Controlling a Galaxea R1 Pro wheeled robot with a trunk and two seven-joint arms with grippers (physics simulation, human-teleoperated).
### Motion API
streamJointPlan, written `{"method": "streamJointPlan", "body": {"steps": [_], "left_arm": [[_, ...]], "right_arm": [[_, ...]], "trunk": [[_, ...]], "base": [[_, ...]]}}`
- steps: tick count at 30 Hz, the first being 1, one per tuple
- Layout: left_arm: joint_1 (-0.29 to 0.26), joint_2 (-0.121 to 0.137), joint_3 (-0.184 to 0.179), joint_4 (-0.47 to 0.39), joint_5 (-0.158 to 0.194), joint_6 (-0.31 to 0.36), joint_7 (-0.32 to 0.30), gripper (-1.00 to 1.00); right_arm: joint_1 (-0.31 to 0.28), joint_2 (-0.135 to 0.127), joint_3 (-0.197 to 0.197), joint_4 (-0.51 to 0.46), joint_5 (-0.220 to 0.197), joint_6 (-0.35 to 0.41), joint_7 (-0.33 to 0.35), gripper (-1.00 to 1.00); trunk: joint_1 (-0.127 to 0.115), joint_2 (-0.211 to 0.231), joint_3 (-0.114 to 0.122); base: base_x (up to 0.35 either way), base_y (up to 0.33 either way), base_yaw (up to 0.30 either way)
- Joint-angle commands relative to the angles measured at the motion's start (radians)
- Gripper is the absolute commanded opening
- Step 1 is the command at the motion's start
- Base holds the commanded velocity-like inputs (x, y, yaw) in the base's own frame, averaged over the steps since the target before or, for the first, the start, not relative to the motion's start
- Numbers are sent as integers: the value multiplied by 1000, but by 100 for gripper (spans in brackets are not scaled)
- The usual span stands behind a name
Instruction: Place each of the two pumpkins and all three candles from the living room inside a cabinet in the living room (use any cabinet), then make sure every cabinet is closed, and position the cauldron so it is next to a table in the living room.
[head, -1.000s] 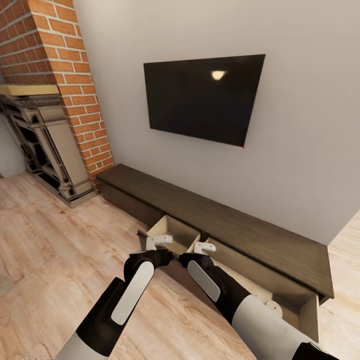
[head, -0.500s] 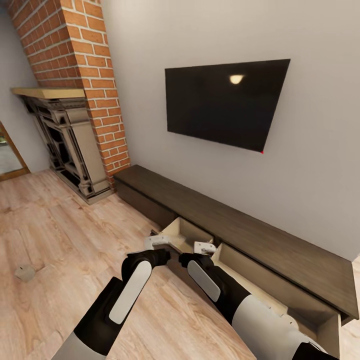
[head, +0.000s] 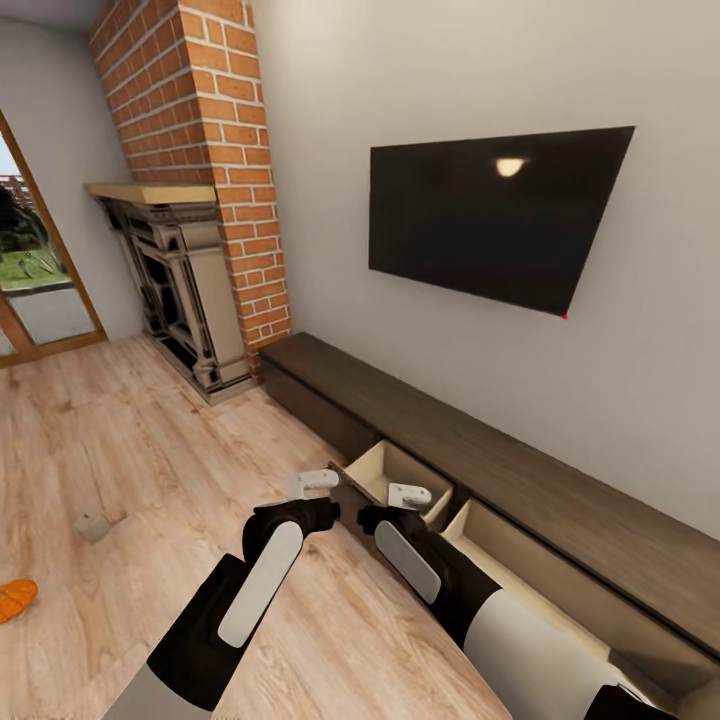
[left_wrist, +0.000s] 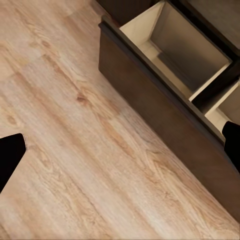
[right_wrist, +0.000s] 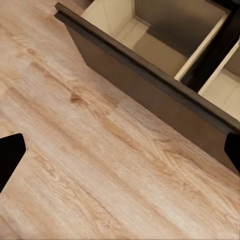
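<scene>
Head view alone shows a candle (head: 92, 525) and pumpkin (head: 15, 598) on the floor (head: 120, 440); both wrist views show the cabinet (left_wrist: 150, 107) drawer open, both jaws released, empty.

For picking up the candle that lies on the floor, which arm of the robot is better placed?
Probably the left. The candle lies on the floor toward the robot's left, nearer the left end effector than the right end effector. Both look open and empty.

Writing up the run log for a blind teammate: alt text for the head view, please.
Both arms reach forward, left pincer and right pincer empty, over an open drawer of the low dark cabinet under a wall TV. On the plank floor at left lie a pale candle and an orange pumpkin, near a brick fireplace.
</scene>
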Motion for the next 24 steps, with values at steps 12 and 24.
{"method": "streamJointPlan", "body": {"steps": [12,24], "left_arm": [[-1,1,-1,-1,9,1,10,100],[-1,1,27,-1,11,3,9,100]], "right_arm": [[-1,-1,3,-3,-5,4,-7,100],[-1,-1,5,-3,-5,5,-7,100]], "trunk": [[0,-1,14],[0,-1,29]], "base": [[0,110,209],[0,9,212]]}}
